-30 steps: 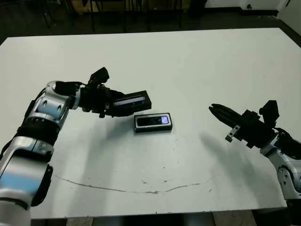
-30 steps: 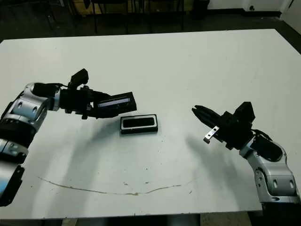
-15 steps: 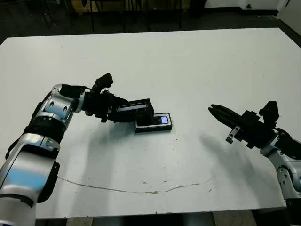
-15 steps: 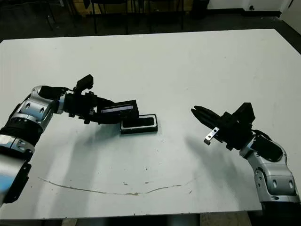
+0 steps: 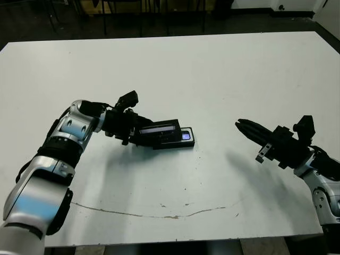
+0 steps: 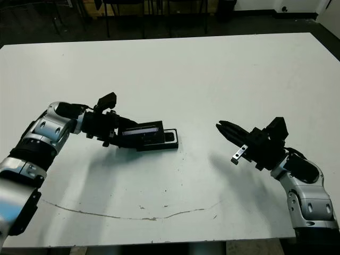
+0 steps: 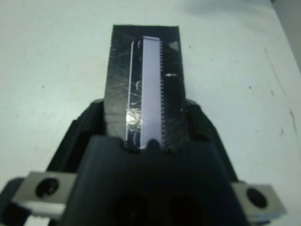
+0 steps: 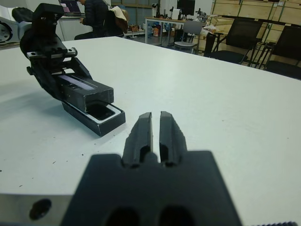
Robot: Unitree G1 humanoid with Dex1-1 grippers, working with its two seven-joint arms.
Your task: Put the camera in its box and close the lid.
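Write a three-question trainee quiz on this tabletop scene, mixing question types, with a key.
1. True or false: the flat black lid with a pale strip fully covers the shallow black white-lined box.
2. Which gripper holds the lid? A) left gripper B) right gripper
3. Fill in: the slim black camera's bluish screen shows at the box end toward the robot's ____.

Key: 1 false, the box's right end is uncovered; 2 A; 3 right.

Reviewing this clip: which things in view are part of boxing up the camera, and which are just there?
Part of the job:
- lid, held by the left gripper over the box
- box, on the table
- camera, lying in the box

Just there:
- right gripper, empty
- white table
- chairs and a seated person beyond the table
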